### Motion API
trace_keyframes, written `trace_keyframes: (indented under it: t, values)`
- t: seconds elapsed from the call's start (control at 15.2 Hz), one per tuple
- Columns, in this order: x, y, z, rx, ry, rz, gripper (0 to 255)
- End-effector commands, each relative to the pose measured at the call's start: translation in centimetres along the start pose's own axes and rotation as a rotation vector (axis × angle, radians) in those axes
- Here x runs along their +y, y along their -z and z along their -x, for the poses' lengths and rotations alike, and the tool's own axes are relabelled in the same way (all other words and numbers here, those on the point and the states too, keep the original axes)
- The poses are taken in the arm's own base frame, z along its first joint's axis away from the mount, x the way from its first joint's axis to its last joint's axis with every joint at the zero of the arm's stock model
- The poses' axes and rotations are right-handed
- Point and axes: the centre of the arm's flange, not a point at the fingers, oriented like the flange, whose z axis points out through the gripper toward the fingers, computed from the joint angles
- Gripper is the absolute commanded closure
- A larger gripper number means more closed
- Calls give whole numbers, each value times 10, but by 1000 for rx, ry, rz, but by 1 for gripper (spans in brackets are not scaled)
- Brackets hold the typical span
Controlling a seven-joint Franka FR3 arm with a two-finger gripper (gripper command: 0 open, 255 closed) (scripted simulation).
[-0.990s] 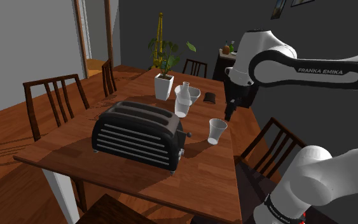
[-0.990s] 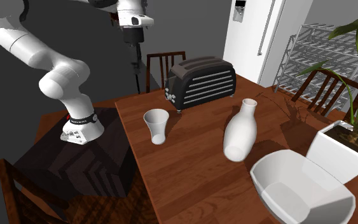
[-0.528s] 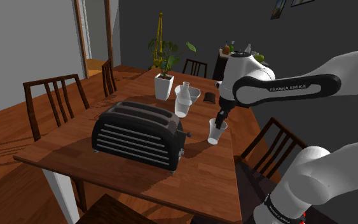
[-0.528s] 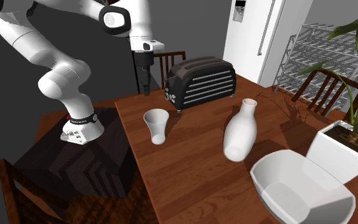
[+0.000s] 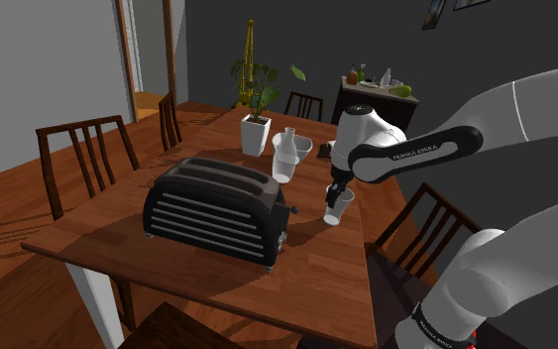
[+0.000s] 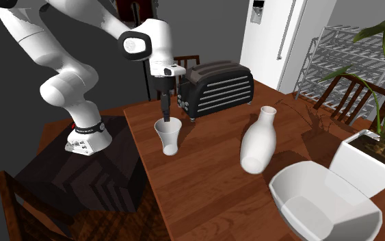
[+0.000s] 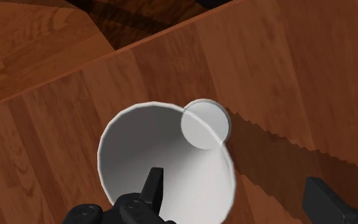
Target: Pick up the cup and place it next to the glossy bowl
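Fingers of the black gripper (image 6: pixel 163 118) stand apart over the white tapered cup (image 6: pixel 168 140) — one inside, one outside; lower slightly, then close gently

The arm's dark forearm link (image 5: pixel 412 154), stretched above the edge of the bench (image 5: pixel 118 248) on the stand's side, carries white capitals along its length: FRANKA EMIKA. They are small and run slantwise with the link in the shoulder view. Lower on the arm, the black band (image 5: pixel 433 330) around the base joint bears a line of tiny white lettering with red marks beside it, too small to read. In the second exterior view the same band (image 6: pixel 88 128), off the bench's corner nearest the stand, again shows white lettering and a red mark, likewise unreadable.
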Motion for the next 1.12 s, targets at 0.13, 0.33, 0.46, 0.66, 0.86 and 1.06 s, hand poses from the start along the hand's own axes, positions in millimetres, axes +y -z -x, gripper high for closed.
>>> trace_keyframes:
  t: [0.13,0.33,0.46,0.66,0.86,1.06]
  values:
    - [0,-22,1,1,0,1,0]
    - [0,-31,1,1,0,1,0]
    - [0,-31,1,1,0,1,0]
    - [0,-31,1,1,0,1,0]
    - [0,-31,1,1,0,1,255]
    - [0,-31,1,1,0,1,255]
